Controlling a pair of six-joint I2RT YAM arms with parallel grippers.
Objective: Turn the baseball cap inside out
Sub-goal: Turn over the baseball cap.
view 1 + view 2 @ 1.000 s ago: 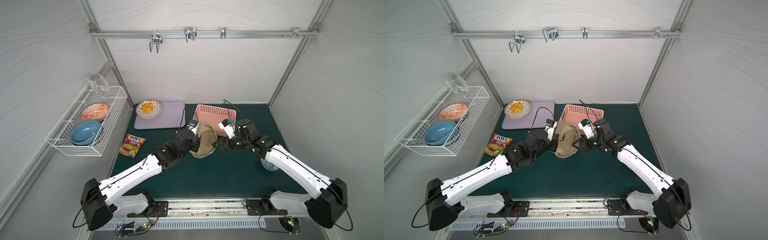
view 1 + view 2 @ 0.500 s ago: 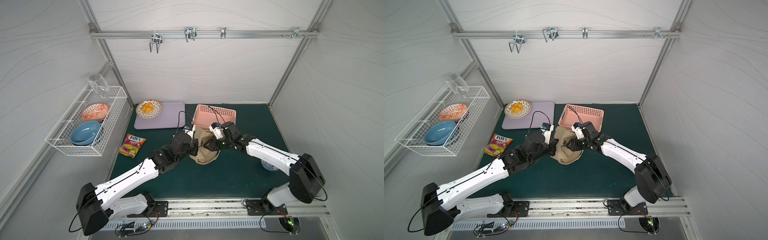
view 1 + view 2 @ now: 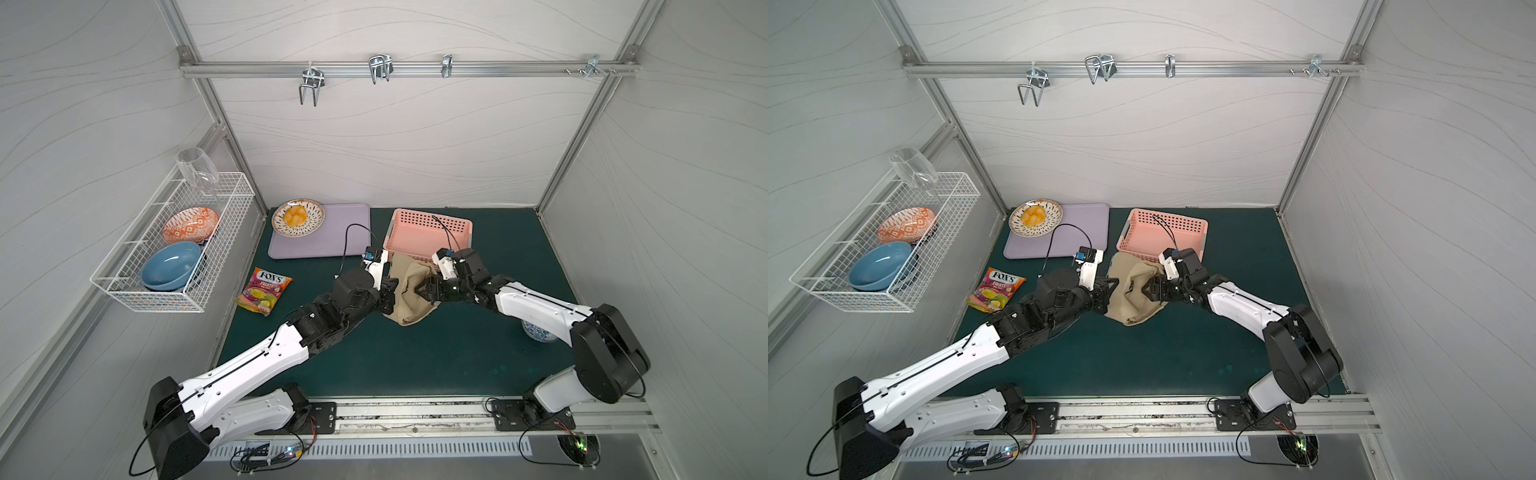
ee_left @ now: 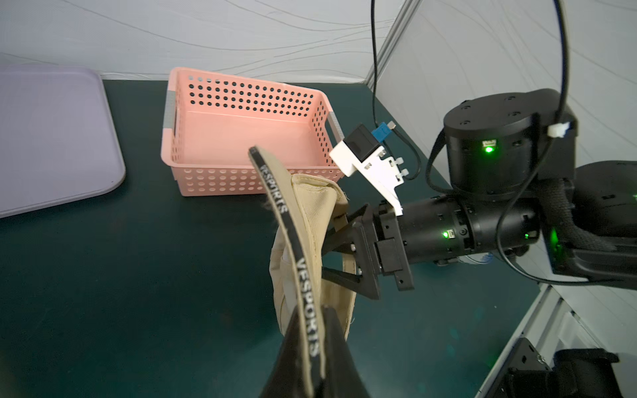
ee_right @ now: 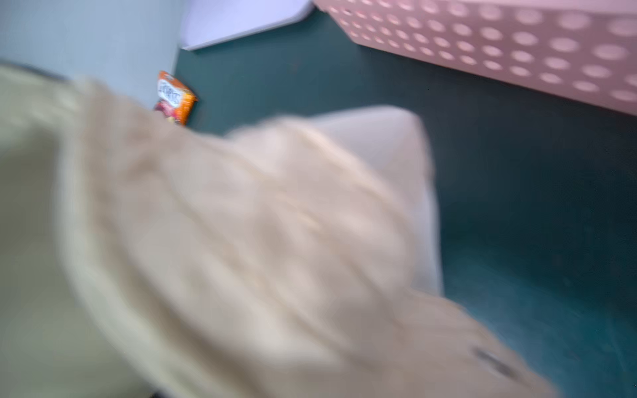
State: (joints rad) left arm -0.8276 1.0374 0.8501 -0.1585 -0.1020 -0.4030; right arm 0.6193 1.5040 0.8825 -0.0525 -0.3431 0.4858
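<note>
Left gripper [image 3: 388, 291] first: in both top views it is clamped on one edge of the baseball cap [image 3: 411, 307], and the right gripper [image 3: 424, 289] comes in from the opposite side. The cap hangs bunched between the two arms, just in front of the pink basket [image 3: 432, 232] and over the green mat [image 3: 415, 361]. From up here the crown looks crumpled and folded, not domed.

Over to the left wrist view, and this is the clear one. The left jaws pinch the black lettered band on the cap's rim, fabric squeezed tight between them. Opposite, the right gripper's jaws stand spread apart, holding nothing, their tips right up against the beige cloth at the cap's opening. Stitched seams show on the fabric that faces the camera.

Right wrist view: heavily blurred, pale cloth filling most of it with the basket wall behind, so it tells little about the crown.

My read is that the turn is under way but not finished. The rim is secured and the crown has collapsed. Pushing it fully through and smoothing it out is what remains.
</note>
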